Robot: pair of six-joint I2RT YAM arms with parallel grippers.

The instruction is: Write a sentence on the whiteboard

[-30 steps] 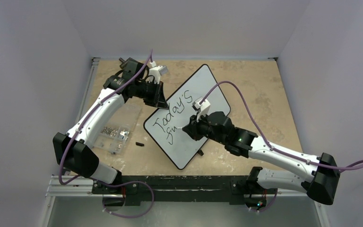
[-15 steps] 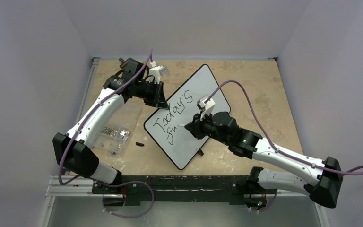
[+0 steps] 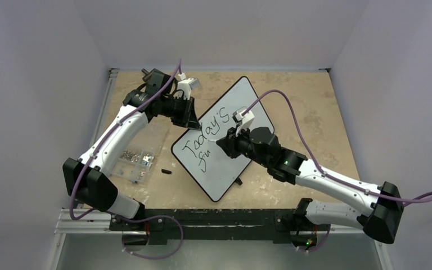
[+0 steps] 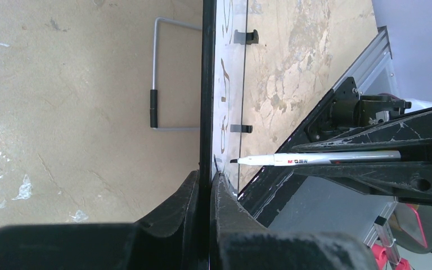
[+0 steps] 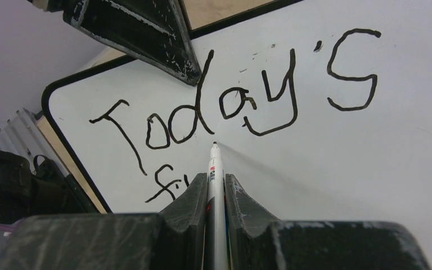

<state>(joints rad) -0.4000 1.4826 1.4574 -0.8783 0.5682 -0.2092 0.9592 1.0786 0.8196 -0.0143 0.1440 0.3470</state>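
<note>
Whiteboard (image 3: 220, 175), large, flat, white, with a thin black rim: sits mid-worktop, propped up on its edge, long axis running 7 to 1 o'clock in the top view.
Sentence (image 5: 230, 109) in black marker: line one reads "Today's". Line two starts with "f" plus a stroke or two, the rest not written yet.
Left pincer (image 4: 205, 179) is clamped tight on the board's rim at its 10 o'clock edge.
Right pincer (image 5: 215, 181) comes in from 4 o'clock, pinching a thin white marker with a black tip (image 5: 214, 163). The tip sits just under the "da" of "Today's"; can't confirm contact.
Barrel print looks like "M&G".
The right arm overlaps the board's 4 o'clock edge.
Around it: clear plastic box of screws (image 3: 136, 156) at 9 o'clock, small black piece (image 3: 166, 171) at 8 o'clock, grey wire bracket (image 4: 155, 84) behind the board, on the beige mottled worktop (image 3: 306, 101).
</note>
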